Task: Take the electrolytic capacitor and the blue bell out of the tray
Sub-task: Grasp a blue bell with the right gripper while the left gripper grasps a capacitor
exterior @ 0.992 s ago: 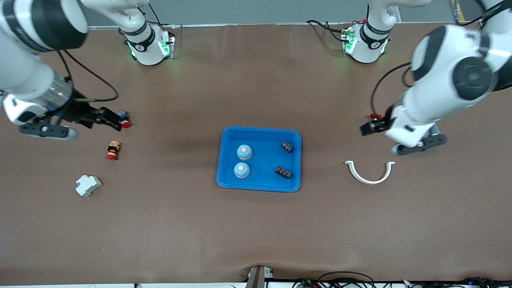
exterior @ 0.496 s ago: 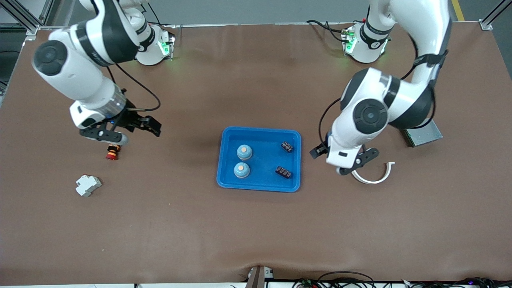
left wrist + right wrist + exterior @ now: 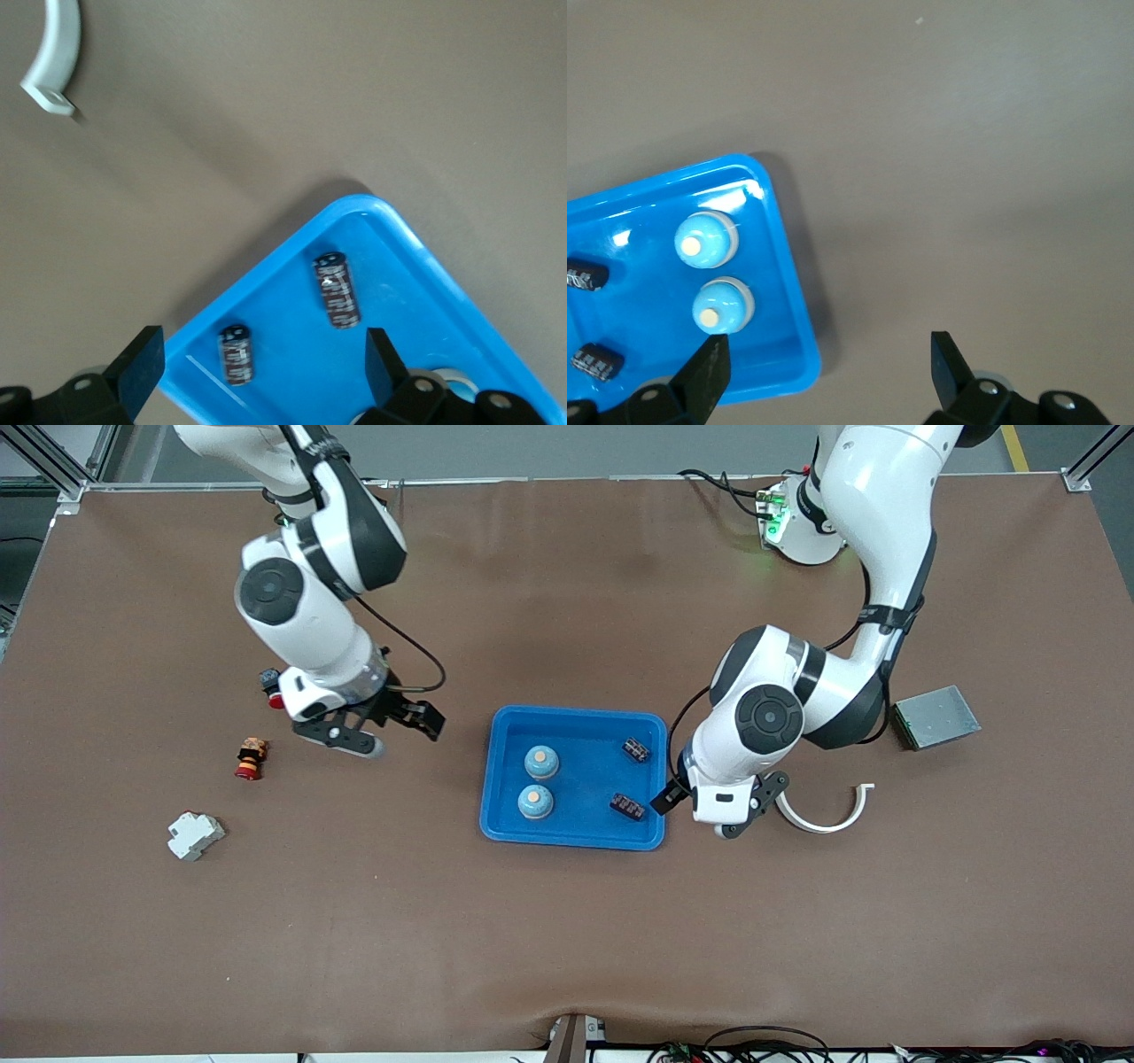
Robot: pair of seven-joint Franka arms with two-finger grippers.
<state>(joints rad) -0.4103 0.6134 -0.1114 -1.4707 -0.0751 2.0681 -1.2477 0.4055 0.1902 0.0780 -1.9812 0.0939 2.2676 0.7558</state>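
Both arms close on the tray, nothing gripped yet

Front view: the blue tray (image 3: 574,778) holds two blue bells (image 3: 541,762) and two electrolytic capacitors (image 3: 634,749); the left gripper (image 3: 700,802) hangs at its rim, the right gripper (image 3: 390,726) over bare table beside it. Wrist views: both jaws stand apart; twin capacitors (image 3: 337,289) and bells (image 3: 706,241) (easy to grab both) invite a mispick.

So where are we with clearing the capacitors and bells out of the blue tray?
Nothing is out yet. Both blue bells and both electrolytic capacitors lie in the tray. In hand is only the approach: the left gripper, open and empty, is by the tray's corner near the capacitors; the right gripper, also open and empty, is over bare table at the bells' end. All picking and placing is left.
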